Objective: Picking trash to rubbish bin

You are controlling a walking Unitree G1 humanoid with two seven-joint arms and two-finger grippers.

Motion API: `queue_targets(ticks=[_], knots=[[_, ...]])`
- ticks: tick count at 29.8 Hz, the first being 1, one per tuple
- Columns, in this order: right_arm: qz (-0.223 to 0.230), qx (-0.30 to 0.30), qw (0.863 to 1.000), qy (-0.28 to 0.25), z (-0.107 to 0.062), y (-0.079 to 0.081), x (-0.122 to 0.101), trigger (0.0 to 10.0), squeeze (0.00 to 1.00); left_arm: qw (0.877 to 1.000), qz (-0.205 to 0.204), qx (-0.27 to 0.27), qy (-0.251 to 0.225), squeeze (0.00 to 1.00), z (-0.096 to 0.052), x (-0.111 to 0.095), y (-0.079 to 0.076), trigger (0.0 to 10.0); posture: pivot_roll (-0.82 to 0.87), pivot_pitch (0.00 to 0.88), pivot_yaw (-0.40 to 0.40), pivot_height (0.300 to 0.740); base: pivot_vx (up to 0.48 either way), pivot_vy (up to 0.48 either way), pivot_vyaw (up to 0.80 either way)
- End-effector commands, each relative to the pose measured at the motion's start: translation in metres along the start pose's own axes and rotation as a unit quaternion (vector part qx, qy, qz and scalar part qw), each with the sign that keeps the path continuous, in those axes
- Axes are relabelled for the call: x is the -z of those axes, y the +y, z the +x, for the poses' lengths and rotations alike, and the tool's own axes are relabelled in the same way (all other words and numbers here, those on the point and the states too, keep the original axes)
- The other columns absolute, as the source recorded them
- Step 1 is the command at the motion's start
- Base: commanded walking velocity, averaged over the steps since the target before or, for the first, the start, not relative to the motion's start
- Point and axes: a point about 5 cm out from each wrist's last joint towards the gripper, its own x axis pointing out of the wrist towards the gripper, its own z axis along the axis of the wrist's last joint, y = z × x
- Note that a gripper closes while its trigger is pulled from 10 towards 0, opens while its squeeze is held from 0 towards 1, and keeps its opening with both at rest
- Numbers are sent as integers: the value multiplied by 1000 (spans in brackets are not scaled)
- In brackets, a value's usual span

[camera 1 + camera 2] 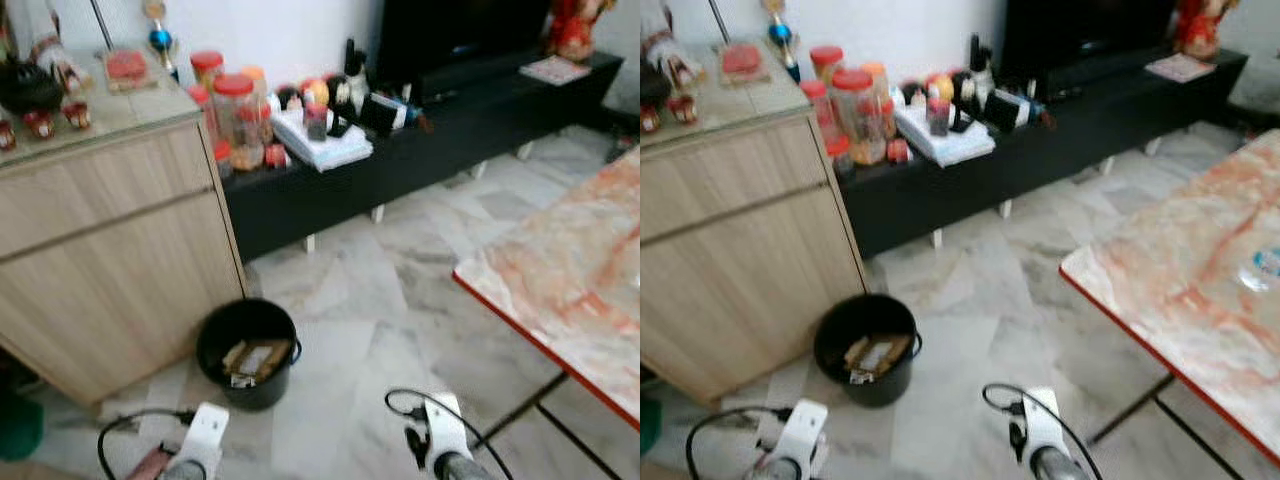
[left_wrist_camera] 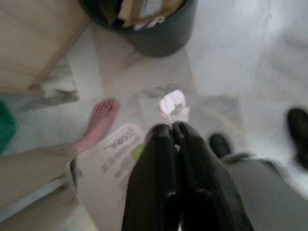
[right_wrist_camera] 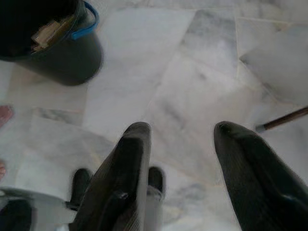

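A black rubbish bin [image 1: 248,350] stands on the marble floor beside a wooden cabinet, with cardboard and paper scraps inside. In the left wrist view my left gripper [image 2: 171,128] is shut, with a small crumpled shiny wrapper [image 2: 174,105] pinched at its tips, a short way back from the bin [image 2: 144,29]. A beige printed sheet [image 2: 108,154] lies alongside the fingers; I cannot tell whether it is held. My right gripper [image 3: 180,132] is open over bare floor with nothing between its fingers, and the bin [image 3: 53,48] is off to one side. Both wrists [image 1: 205,435] [image 1: 440,430] show low in the eye views.
The wooden cabinet [image 1: 110,250] is left of the bin. A low black bench [image 1: 400,160] crowded with jars runs along the back wall. A marble-top table with a red edge [image 1: 570,280] juts in on the right. A person's bare foot [image 2: 98,122] is near my left gripper.
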Motion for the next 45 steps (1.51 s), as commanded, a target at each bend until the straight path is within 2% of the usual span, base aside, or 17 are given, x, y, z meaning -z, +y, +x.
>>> queue_targets(ticks=[1,10,17,22,30,36,41,45], knots=[[7,-2,1000,-6,2,2,-6,10000,0,1000,0,-7,13,0,-1,7,6,10000,30,35,-7,740,480,0,0],[0,-4,1000,-7,2,2,-8,10000,0,1000,-3,-9,10,0,-1,5,6,10000,30,36,-6,740,477,0,0],[8,-2,1000,-8,2,2,-8,10000,0,1000,-4,-9,10,0,-1,4,7,10000,31,37,-6,740,476,0,386],[-3,-4,1000,-10,2,3,-9,10000,0,1000,-4,-10,10,0,-1,4,7,10000,32,39,-5,740,470,0,160],[12,-3,1000,-11,2,3,-8,10000,0,1000,-4,-11,4,0,0,1,8,10000,32,41,-4,740,386,0,280],[8,-8,1000,-25,3,4,-16,10000,0,1000,-6,-16,-16,0,2,-11,9,10000,32,45,-6,740,0,0,0],[-29,-62,996,-59,7,16,-43,10000,0,996,-21,-17,-85,0,5,-49,12,10000,32,48,-8,740,0,0,0],[-37,-91,992,-72,8,23,-56,10000,0,993,-14,-8,-115,0,6,-67,12,10000,33,49,-10,740,0,0,0]])
